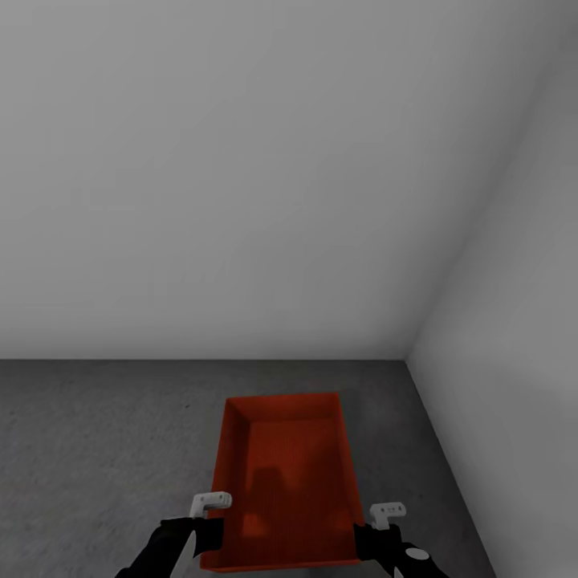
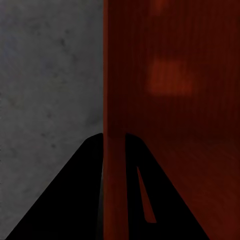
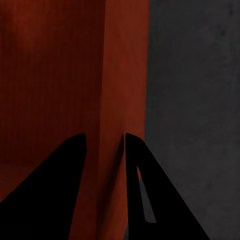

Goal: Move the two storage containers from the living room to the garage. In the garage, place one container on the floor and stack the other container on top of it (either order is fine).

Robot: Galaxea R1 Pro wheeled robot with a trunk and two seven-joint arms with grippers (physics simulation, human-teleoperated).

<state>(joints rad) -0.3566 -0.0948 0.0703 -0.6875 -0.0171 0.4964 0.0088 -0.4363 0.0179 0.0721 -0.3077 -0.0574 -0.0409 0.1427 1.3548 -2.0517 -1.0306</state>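
Near the corner of the garage's white walls (image 1: 241, 177), the storage container (image 1: 285, 474) sits over the concrete floor (image 1: 96, 449), left pincer (image 2: 114, 150) and right pincer (image 3: 105, 150) each pinching a side wall, probably to keep it level.

Dark grey mottled concrete floor (image 1: 96, 449), meeting white-grey walls (image 1: 241, 160); whether red container (image 1: 285, 474) rests on it unclear.

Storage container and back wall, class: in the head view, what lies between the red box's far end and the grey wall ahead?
Only bare dark concrete floor. In the head view, the storage container has an open strip of it before the wall; nothing stands there.
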